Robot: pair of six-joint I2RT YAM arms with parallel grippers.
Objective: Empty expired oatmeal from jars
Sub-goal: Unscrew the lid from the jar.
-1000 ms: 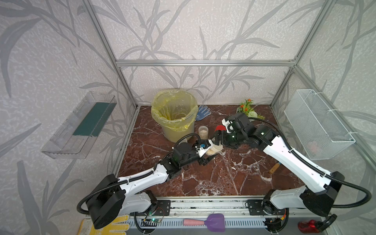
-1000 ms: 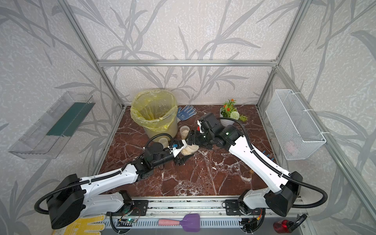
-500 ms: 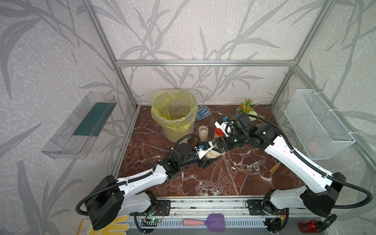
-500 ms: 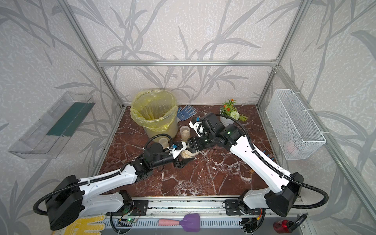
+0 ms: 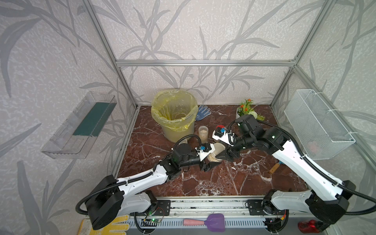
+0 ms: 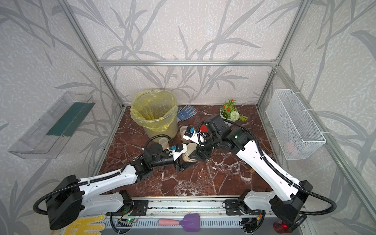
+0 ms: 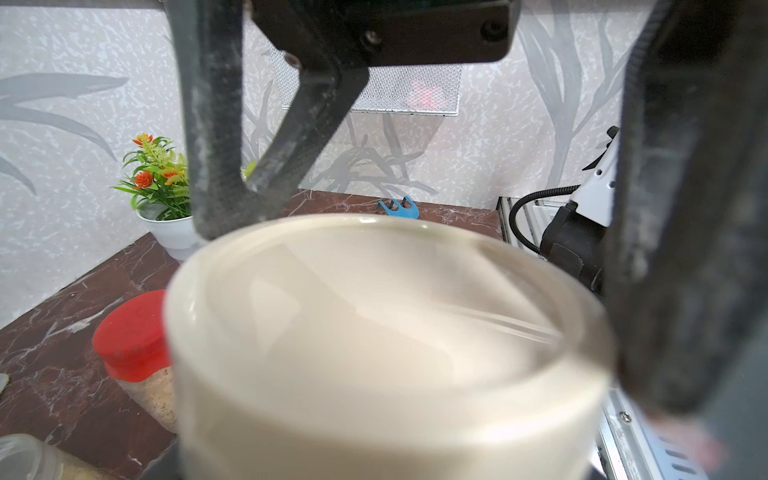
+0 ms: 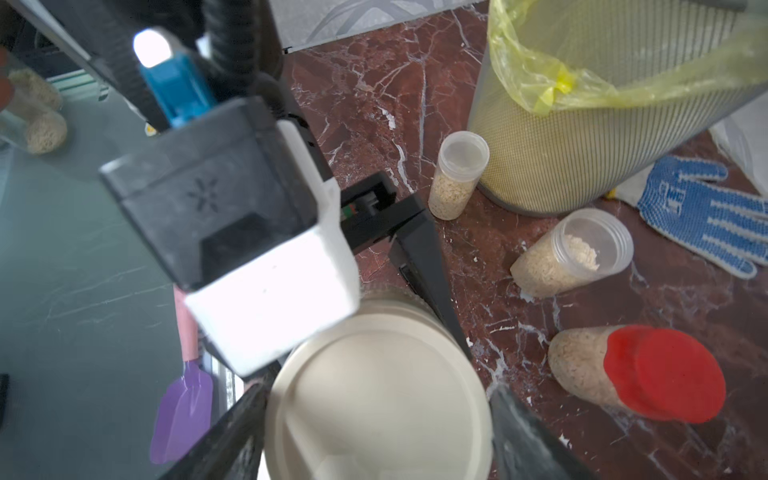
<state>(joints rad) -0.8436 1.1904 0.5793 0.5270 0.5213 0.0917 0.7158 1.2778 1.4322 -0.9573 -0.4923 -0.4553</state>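
The bucket with the yellow liner stands at the back of the marble table. Only the top views let you look into it; the right wrist view gives just its ribbed wall.

In front of it, the squat jar is between both arms. In both top views you see oatmeal through its clear wall, but the grips are mostly covered there. The wrist views help. In the right one, the right gripper has a finger on each side of the beige lid, jaws wide and against its edge. The left gripper holds the jar's body below the lid – one finger shows, the second is hidden. The jar is held clear of the table.

The red-capped jar is nearly hidden behind the right wrist in the top views – the right wrist view shows it whole, near the squat jar.

One slim jar stands against the bucket's wall, and a second slim jar is near it.
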